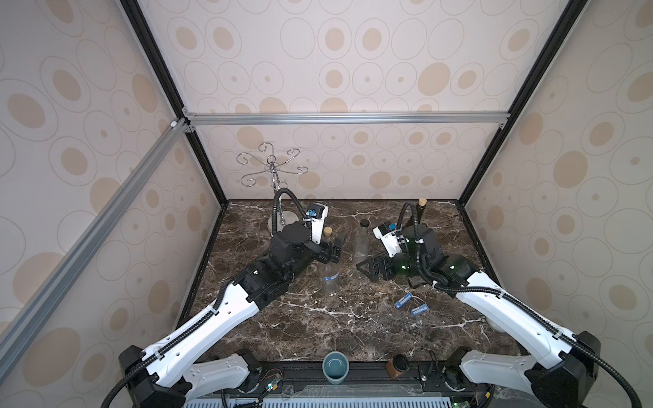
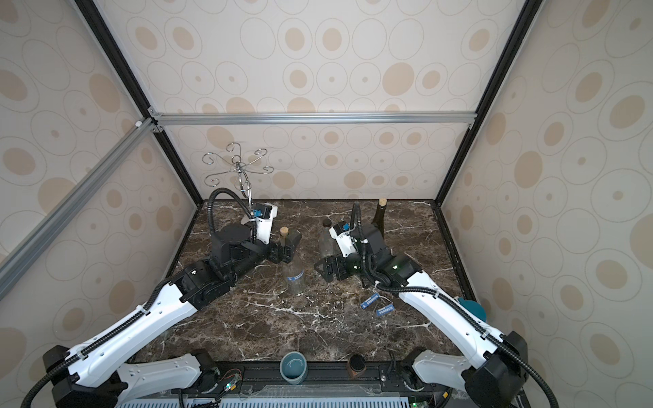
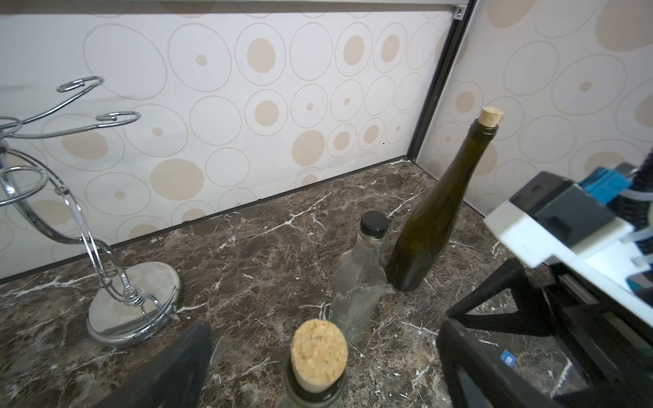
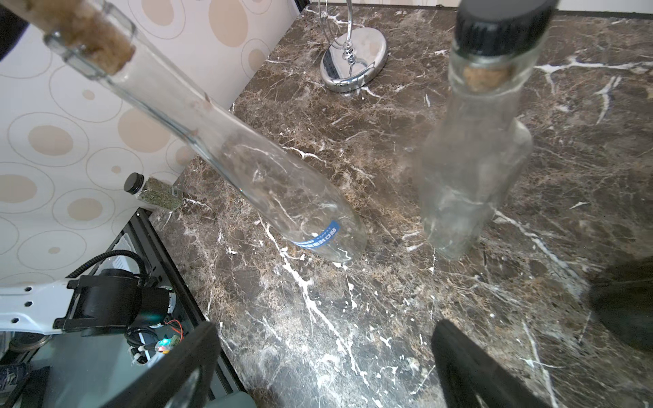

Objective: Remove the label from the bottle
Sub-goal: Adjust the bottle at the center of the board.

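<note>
White arm links [image 1: 198, 328], black joints [image 1: 282, 254], black corrugated cables [image 1: 291, 197], blue connectors [image 1: 311, 213].

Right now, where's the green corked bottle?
In both top views the green corked bottle stands far right, behind the right arm, near the black-capped clear bottle.

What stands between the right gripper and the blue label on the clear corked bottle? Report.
Nothing visible. Bare marble tabletop separates the open right gripper from the blue label on the clear corked bottle; the black-capped clear bottle stands aside.
</note>
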Controlling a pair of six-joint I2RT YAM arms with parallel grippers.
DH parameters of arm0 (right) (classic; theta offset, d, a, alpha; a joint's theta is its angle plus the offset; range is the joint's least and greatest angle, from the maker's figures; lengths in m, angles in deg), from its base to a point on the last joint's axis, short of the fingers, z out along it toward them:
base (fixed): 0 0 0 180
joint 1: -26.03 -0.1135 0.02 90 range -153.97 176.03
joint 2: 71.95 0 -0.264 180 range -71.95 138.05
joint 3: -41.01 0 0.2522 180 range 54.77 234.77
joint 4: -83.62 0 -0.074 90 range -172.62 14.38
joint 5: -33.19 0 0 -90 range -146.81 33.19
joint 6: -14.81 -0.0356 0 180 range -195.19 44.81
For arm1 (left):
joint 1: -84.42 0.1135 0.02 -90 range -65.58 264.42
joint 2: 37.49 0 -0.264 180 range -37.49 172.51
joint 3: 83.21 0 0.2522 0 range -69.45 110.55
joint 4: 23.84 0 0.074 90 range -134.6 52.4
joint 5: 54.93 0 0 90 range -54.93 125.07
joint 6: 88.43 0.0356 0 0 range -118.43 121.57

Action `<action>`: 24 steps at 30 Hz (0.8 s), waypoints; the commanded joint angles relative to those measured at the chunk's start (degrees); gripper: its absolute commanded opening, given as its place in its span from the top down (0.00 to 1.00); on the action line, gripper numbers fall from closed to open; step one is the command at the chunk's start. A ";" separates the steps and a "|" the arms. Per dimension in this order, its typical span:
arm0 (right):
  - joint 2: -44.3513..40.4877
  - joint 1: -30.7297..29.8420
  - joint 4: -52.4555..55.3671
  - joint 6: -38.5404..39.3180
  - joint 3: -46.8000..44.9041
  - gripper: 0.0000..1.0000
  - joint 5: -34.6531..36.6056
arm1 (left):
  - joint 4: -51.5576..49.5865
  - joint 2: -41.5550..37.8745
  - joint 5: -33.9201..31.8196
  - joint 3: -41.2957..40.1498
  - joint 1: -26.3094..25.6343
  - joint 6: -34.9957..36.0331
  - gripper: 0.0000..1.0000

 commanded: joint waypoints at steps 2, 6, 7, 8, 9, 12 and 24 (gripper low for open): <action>-2.58 0.87 1.73 0.43 -0.97 0.01 -1.03 | -5.85 -0.20 10.21 4.08 3.63 6.97 0.00; -3.40 1.27 3.35 -0.82 -0.79 0.00 -0.74 | -6.71 -1.02 21.22 3.69 8.16 10.08 0.00; -3.65 1.32 3.64 -0.93 -0.74 0.00 -0.57 | -6.61 -1.24 23.20 3.41 9.05 10.92 0.00; -3.68 1.30 4.16 -1.01 -0.45 0.00 -0.23 | -6.77 -1.34 25.07 3.27 9.96 11.72 0.00; -3.83 1.32 4.44 -0.93 -0.42 0.00 -0.13 | -6.87 -1.34 26.67 3.14 10.80 12.52 0.00; -4.70 1.32 4.60 -0.80 -0.85 0.01 0.81 | -6.96 -1.01 31.12 2.78 13.46 14.25 0.00; -5.87 1.32 3.38 -1.41 -3.41 0.03 1.52 | -0.58 3.10 44.83 -0.15 20.66 14.51 0.01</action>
